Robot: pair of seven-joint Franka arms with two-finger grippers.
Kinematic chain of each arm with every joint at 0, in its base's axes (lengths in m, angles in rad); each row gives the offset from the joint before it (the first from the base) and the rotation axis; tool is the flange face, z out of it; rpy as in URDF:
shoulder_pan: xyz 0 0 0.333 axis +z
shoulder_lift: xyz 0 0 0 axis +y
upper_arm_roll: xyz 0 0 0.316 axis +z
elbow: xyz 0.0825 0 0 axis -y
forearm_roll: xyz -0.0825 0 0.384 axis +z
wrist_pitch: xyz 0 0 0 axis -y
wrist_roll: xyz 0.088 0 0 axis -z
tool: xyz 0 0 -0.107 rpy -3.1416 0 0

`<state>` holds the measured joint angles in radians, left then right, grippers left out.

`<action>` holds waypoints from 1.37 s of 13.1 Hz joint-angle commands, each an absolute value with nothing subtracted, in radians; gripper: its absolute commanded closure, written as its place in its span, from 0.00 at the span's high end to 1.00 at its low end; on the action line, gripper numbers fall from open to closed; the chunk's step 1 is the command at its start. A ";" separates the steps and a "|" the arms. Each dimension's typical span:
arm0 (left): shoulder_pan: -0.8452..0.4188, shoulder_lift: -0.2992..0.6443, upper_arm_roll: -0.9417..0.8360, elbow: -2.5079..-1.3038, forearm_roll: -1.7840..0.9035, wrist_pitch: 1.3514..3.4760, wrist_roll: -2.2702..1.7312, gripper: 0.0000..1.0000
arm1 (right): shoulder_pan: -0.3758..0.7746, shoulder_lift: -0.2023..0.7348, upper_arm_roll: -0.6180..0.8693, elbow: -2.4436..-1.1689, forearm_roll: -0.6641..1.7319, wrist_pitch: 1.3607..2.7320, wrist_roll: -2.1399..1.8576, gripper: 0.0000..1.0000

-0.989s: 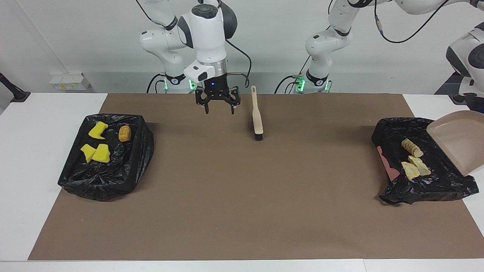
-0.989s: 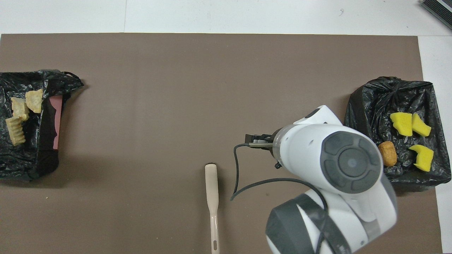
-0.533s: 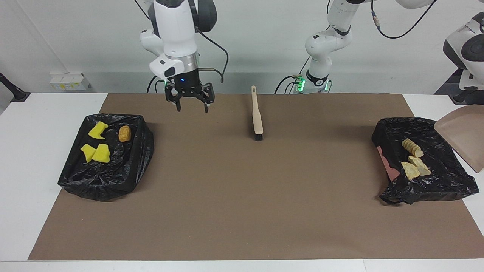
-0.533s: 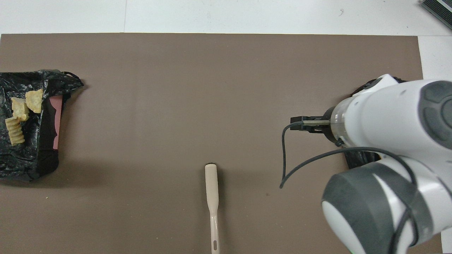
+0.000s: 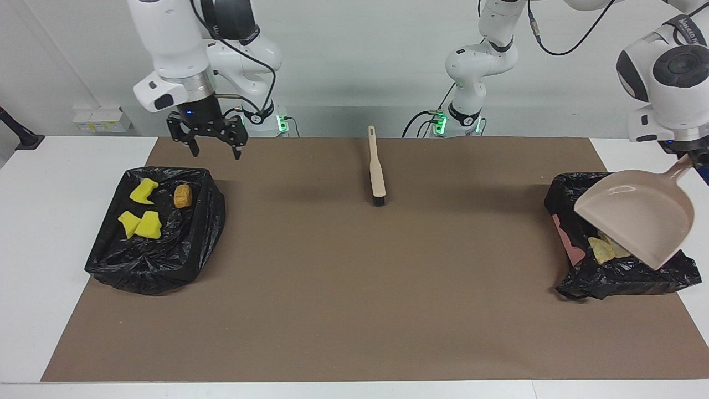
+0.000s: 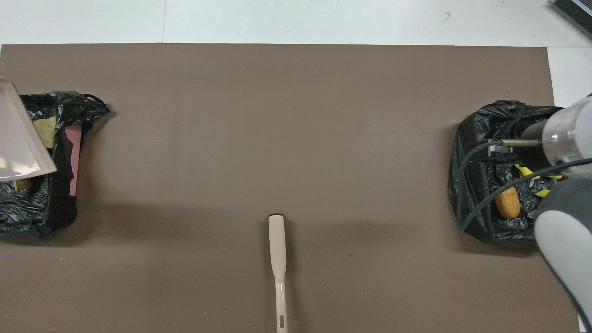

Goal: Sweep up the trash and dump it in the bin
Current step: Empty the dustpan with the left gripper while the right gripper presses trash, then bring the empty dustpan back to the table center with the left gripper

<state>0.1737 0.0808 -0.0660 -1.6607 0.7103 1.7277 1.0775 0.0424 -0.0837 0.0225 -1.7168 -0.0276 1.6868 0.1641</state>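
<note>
Three yellow chunks [image 5: 145, 191] and a brown roll [image 5: 183, 195] of trash lie in the black-bagged bin [image 5: 166, 271] at the right arm's end. My right gripper [image 5: 216, 151] hangs open and empty in the air over this bin's edge nearest the middle of the mat. In the overhead view its arm covers most of that bin [image 6: 476, 185]; the roll [image 6: 506, 203] shows. My left gripper [image 5: 687, 158] is shut on the handle of the beige dustpan [image 5: 637, 216], tilted over the other bin [image 5: 626, 277]. Pastry pieces [image 5: 601, 249] in it are mostly hidden by the pan [image 6: 18, 138].
The beige brush [image 5: 376, 166] lies on the brown mat [image 5: 354, 288] midway between the bins, near the robots, handle toward them, bristles pointing away; it also shows as the brush [image 6: 277, 249] in the overhead view.
My right arm swung from beside the brush to over the bin at its end, gripper still open. My left arm brought the dustpan back in over its bin, covering most of the pastry.
</note>
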 commanded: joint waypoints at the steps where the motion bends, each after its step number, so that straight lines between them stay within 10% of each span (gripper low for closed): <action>1: 0.123 0.041 -0.051 -1.697 0.582 1.680 0.926 0.00 | 0.040 -0.118 -0.041 -1.713 -0.032 1.637 0.097 1.00; 18: -0.363 0.058 -0.051 -1.856 -0.032 1.880 -0.217 0.00 | 0.038 -0.147 -0.111 -1.717 -0.003 1.612 0.020 1.00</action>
